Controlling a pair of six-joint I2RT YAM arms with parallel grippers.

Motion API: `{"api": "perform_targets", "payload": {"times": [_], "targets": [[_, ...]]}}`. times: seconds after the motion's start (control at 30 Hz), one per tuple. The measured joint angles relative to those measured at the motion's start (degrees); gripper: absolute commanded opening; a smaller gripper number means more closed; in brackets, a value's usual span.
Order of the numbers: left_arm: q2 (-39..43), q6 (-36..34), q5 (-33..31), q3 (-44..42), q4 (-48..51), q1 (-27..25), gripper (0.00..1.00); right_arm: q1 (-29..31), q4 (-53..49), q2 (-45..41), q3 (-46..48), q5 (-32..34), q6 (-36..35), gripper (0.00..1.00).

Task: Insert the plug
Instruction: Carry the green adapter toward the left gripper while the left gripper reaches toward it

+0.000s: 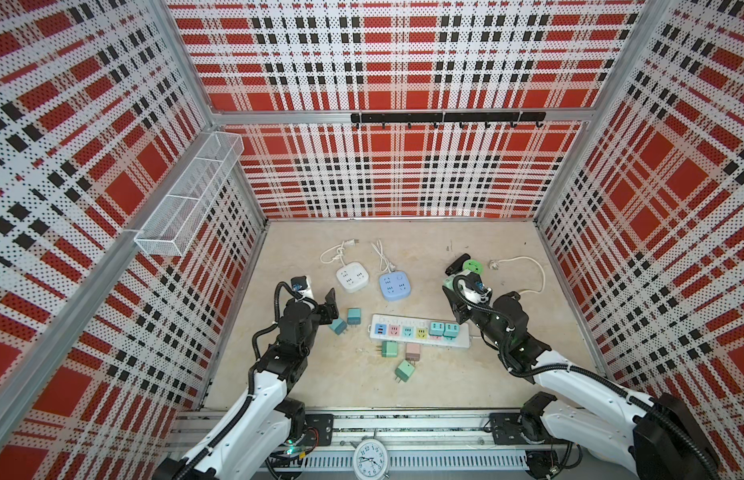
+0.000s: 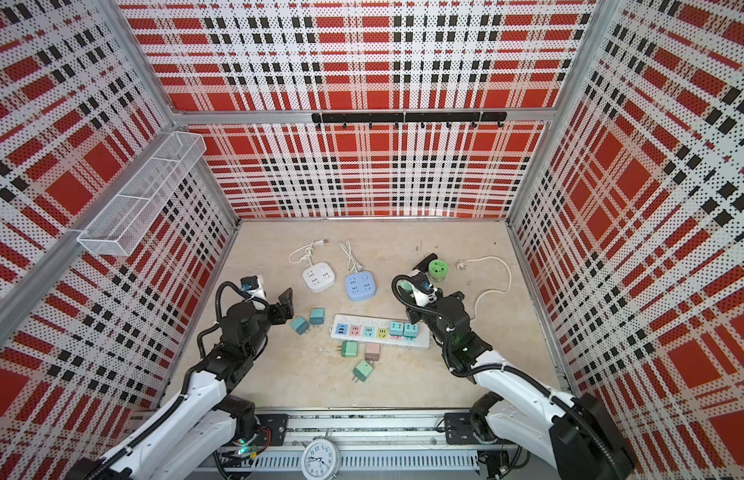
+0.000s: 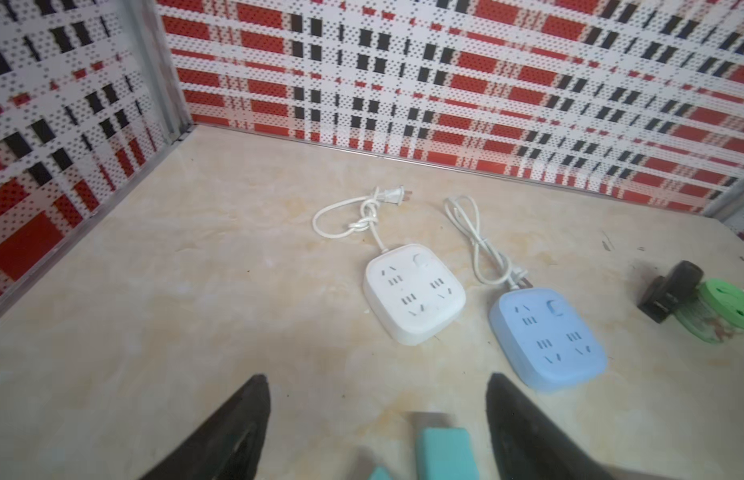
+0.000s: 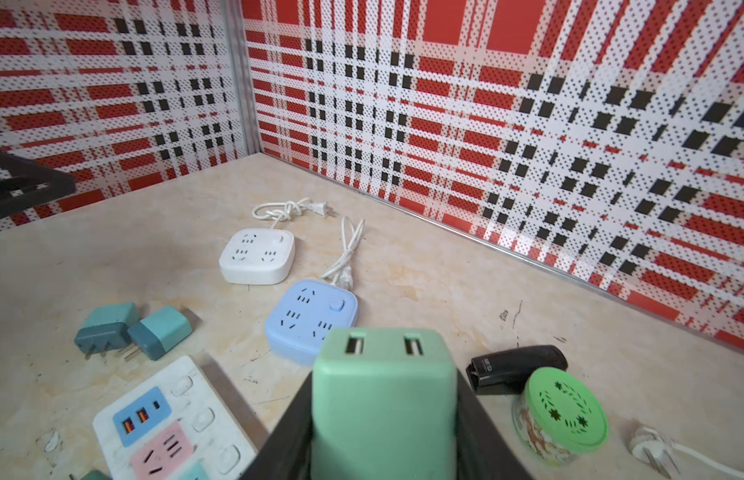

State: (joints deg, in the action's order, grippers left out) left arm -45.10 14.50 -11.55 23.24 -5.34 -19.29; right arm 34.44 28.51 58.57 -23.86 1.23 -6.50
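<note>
The right jaws were clamped on the pale green plug (image 4: 382, 399), which filled the gap between them with its two USB slots facing away from the wrist; its prongs were hidden. In a top view that plug (image 1: 446, 282) sat in the jaws beyond the right end of the power strip (image 1: 420, 337), well apart from its sockets and near a green-lidded jar (image 1: 472, 266) and a black gadget (image 1: 458, 262). Two teal chargers (image 1: 443, 329) were already seated at the right end of the strip, while the blue, pink, teal and yellow sockets to their left stood free. The left jaws stood wide apart with nothing held, over the bench (image 1: 507, 374) to the left of the strip. Two loose teal plugs (image 1: 338, 326) lay on the bench just beside them, and in the left wrist view one teal plug (image 3: 443, 453) showed in the gap between the jaws, untouched. A green charger (image 1: 389, 349), a pink charger (image 1: 412, 352) and another green one (image 1: 404, 371) lay loose along the near side of the strip. Farther back rested a white socket cube (image 1: 352, 278) and a blue socket cube (image 1: 394, 286).
</note>
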Motion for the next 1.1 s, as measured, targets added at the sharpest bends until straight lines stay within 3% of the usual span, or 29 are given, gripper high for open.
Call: {"api": "perform_targets", "payload": {"times": [0.27,0.43,0.73,1.1], "targets": [[-3.3,-4.4,1.2,16.7,9.2,-19.4,0.81,0.0,7.0,2.9,1.4,-8.2,-0.1,0.0],[-8.8,-6.1,2.5,23.2,14.8,-27.1,0.81,0.0,11.8,5.4,2.4,-12.2,-0.7,0.0],[-20.8,-5.4,7.4,31.7,19.3,-33.2,0.82,0.3,18.8,5.6,6.9,-20.2,-5.7,0.0],[-22.4,-1.0,10.9,34.8,22.4,-33.4,0.81,0.3,24.9,8.7,10.3,-22.1,-13.4,0.0]]}}
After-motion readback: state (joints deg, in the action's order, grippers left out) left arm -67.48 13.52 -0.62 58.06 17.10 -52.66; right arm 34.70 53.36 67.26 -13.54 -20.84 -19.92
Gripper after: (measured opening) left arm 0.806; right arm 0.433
